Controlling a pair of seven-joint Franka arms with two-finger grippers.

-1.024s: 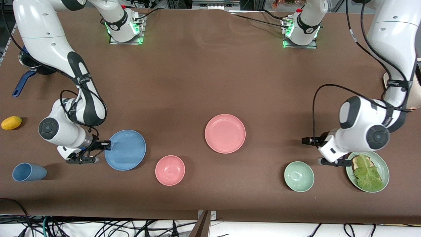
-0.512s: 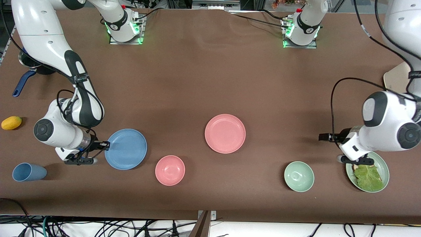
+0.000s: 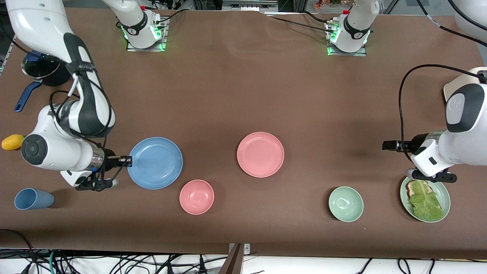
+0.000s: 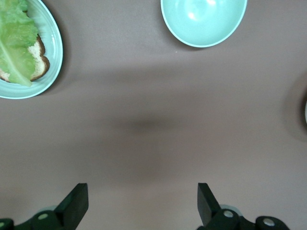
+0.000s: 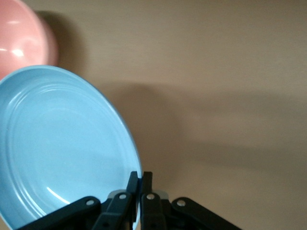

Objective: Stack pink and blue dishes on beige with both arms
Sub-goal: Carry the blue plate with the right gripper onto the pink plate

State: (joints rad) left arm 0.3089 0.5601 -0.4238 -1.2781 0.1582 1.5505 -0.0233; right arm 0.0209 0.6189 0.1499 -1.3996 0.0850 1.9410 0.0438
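Observation:
My right gripper (image 3: 124, 161) is shut on the rim of the sky blue plate (image 3: 156, 163) and holds it off the table near the right arm's end. In the right wrist view the fingers (image 5: 135, 181) pinch that blue plate (image 5: 62, 143) at its edge. The salmon pink plate (image 3: 260, 154) lies flat mid-table. My left gripper (image 3: 389, 145) hangs open and holds nothing, over bare table near the left arm's end, its fingers (image 4: 76, 201) wide apart. A bit of the cream-beige plate (image 3: 452, 89) shows at the table's edge, mostly hidden by the left arm.
A pink bowl (image 3: 196, 196) sits just nearer the camera than the blue plate. A pale green bowl (image 3: 346, 204) and a green plate with lettuce and bread (image 3: 437, 190) lie under the left arm. A blue cup (image 3: 33, 199), a yellow fruit (image 3: 13, 142) and a pot (image 3: 42, 72) are at the right arm's end.
The right gripper has raised the blue plate and carried it a little toward mid-table. The left arm has drawn back toward its own end, uncovering the lettuce plate.

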